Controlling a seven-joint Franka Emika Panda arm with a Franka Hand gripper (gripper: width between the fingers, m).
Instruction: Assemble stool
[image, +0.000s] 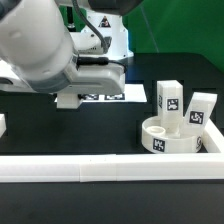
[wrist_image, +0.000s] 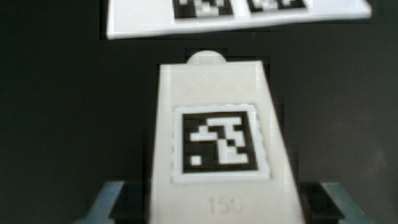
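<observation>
Black table (image: 110, 125), marker board (wrist_image: 231, 18) beyond leg block (wrist_image: 217, 130)

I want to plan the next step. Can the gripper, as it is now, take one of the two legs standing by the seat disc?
Probably not yet: the gripper is already shut on a leg. The standing legs by the seat disc look unobstructed from above.

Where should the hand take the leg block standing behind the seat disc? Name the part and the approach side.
Grip the leg block by its upper half, coming down from above. It stands upright, the seat disc hides its foot, and another leg block stands close on the exterior view's right, so probably only the top is free.
</observation>
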